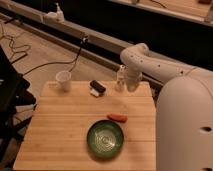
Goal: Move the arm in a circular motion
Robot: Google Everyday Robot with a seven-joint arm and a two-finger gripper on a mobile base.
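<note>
The arm (150, 62) is large, white and tubular with small dark dots. It bends at a bulbous joint (136, 54) above the table's far right corner, and a thick segment (185, 125) fills the right foreground. Its end hangs down by the table's far edge, where the gripper (131, 85) sits just right of a small clear bottle (121, 77). The gripper holds nothing that I can see.
On the wooden table (60, 135) stand a white cup (63, 80), a small black-and-white item (97, 88), an orange carrot-like piece (118, 117) and a green bowl (105, 138). Cables lie on the floor at the left, and a dark chair (10, 95) stands at the left edge.
</note>
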